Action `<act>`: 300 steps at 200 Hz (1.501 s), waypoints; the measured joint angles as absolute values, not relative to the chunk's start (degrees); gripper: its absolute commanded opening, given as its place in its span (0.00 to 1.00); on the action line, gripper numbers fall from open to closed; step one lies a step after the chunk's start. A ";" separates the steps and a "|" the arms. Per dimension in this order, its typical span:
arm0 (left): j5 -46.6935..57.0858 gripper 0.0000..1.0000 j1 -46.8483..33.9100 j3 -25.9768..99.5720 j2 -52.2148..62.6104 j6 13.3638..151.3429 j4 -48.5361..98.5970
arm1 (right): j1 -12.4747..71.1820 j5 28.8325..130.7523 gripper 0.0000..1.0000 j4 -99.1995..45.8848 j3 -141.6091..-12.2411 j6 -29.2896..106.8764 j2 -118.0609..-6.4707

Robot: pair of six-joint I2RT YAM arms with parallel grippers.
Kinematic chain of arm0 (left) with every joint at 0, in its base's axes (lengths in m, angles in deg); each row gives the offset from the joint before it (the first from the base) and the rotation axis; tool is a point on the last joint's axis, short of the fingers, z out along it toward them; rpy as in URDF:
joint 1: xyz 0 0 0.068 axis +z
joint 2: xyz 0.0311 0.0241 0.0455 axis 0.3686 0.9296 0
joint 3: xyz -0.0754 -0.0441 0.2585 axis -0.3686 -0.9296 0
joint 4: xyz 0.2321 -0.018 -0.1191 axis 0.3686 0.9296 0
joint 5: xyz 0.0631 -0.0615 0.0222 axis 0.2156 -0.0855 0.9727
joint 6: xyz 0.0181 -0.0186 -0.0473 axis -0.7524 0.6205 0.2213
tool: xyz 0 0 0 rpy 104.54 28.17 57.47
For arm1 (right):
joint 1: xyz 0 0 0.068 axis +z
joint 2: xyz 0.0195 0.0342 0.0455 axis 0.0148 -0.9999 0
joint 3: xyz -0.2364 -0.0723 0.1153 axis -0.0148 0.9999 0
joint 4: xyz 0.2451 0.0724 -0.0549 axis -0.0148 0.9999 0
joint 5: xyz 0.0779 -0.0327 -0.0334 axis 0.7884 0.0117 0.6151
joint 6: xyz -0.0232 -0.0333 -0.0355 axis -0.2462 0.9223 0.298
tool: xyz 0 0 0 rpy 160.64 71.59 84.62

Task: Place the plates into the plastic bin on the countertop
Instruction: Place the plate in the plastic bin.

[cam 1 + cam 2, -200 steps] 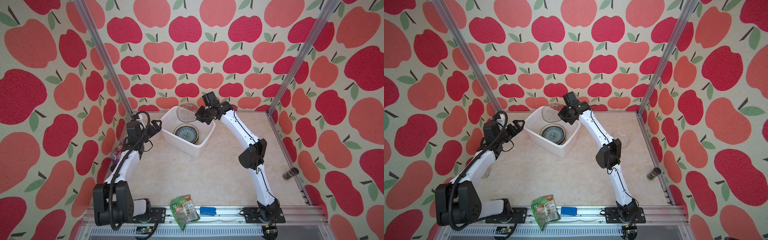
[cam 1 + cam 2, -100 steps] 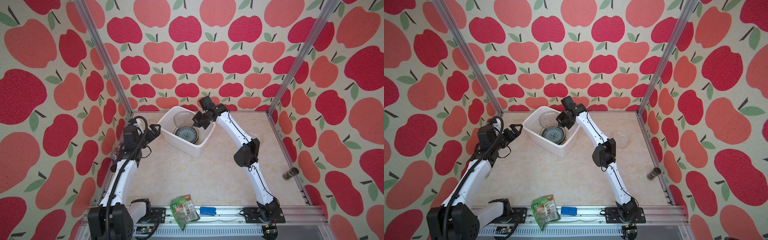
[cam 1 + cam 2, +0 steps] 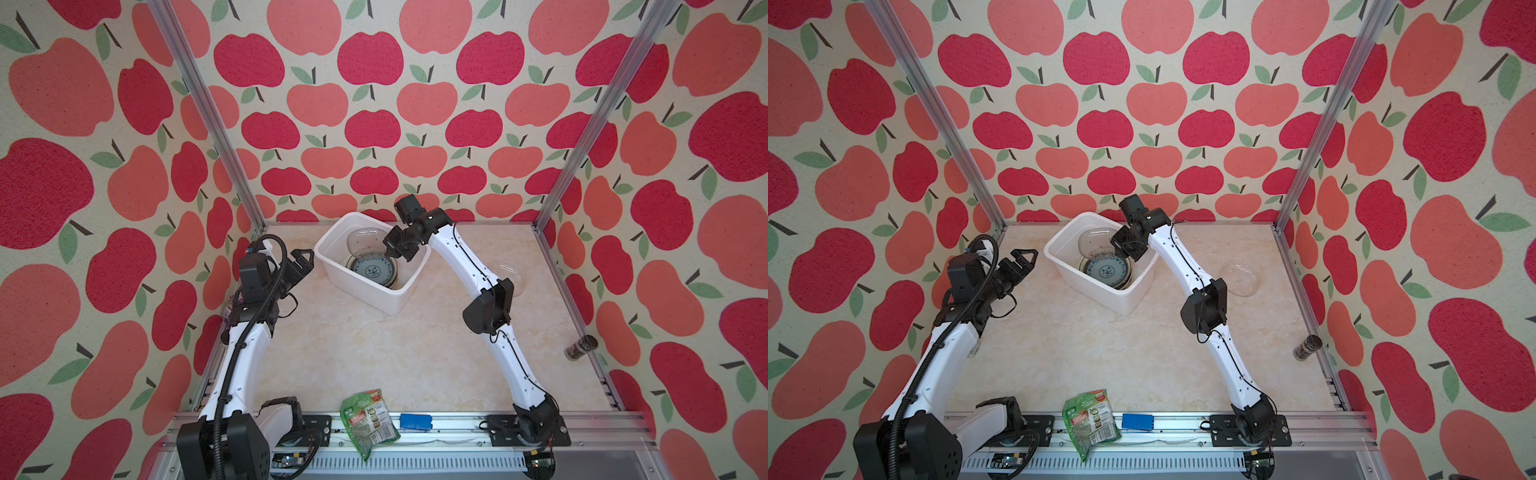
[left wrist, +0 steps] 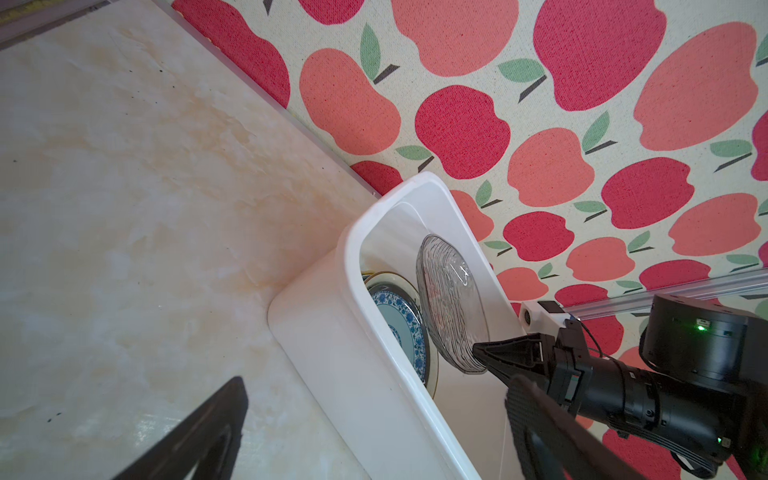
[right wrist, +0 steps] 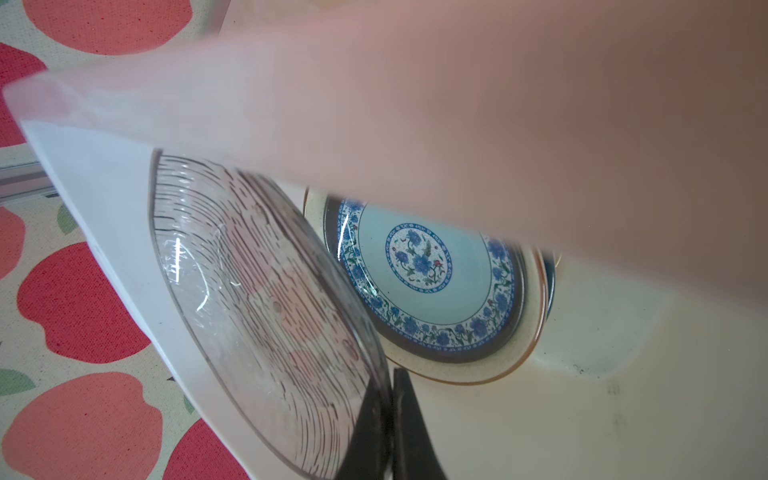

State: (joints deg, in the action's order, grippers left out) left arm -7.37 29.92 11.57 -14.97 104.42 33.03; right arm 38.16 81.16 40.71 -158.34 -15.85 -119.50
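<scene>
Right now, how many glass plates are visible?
2 plates: one in the bin, held by the right gripper; one on the countertop beside that arm. The stack may hide others.

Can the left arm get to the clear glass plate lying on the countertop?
Probably not. The clear glass plate lies far across, with the plastic bin and the right arm between it and the left arm.

Staged robot test cell, apple-print walls (image 3: 374, 124), aluminium frame rails (image 3: 203, 108), marble-look countertop (image 3: 374, 353)

Ribbed smoky glass plate (image 5: 266, 316), smooth white plastic bin (image 4: 353, 374), glossy marble-patterned countertop (image 3: 374, 353)
</scene>
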 measured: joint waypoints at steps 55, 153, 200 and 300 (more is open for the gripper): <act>-9.01 0.99 31.37 11.57 -13.06 104.77 33.00 | 38.26 79.67 0.00 42.17 -158.23 -14.45 -119.50; -9.21 0.99 32.22 10.11 -17.63 106.21 33.53 | 39.93 75.69 0.00 40.36 -152.50 -9.84 -117.21; -9.05 0.99 32.61 10.11 -19.62 106.21 34.77 | 40.03 75.26 0.02 40.64 -152.46 -9.19 -117.14; -9.01 0.99 32.90 9.39 -21.61 106.41 36.96 | 42.42 77.79 0.17 45.58 -150.17 -7.50 -118.37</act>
